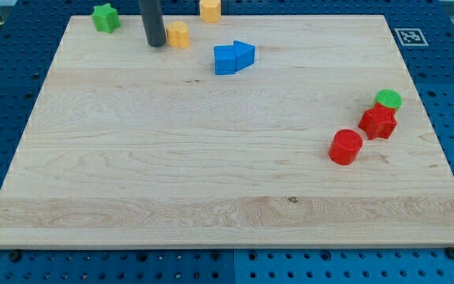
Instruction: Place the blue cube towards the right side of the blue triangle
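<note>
The blue cube [225,60] sits near the view's top centre of the wooden board [211,181]. The blue triangle [244,53] touches its right side, slightly higher up. My tip [155,44] is at the end of the dark rod, left of the blue cube, about 90 pixels away. It stands just left of a yellow block [179,35], close to it or touching.
A green star-shaped block [106,17] lies at the top left. Another yellow block [210,9] is at the top edge. At the right sit a green cylinder [388,99], a red star-shaped block [379,121] and a red cylinder [345,147].
</note>
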You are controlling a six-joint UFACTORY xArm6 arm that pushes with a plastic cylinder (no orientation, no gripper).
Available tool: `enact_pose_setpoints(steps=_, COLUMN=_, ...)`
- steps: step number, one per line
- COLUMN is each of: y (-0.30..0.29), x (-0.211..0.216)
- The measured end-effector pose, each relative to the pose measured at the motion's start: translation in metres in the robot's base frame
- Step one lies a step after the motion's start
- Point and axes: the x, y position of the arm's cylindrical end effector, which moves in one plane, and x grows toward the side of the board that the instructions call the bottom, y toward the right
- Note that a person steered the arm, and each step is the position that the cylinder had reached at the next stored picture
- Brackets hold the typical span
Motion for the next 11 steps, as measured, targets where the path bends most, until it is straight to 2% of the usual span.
enact_pose_setpoints(steps=1, y=0.013, x=0.03)
enact_pose_setpoints(steps=4, y=0.16, x=0.039)
enact_pose_setpoints(steps=5, y=0.208, x=0.054)
enact_pose_setpoints(steps=8, y=0.23, x=0.102)
enact_pose_setpoints(steps=11, y=0.336, x=0.104)
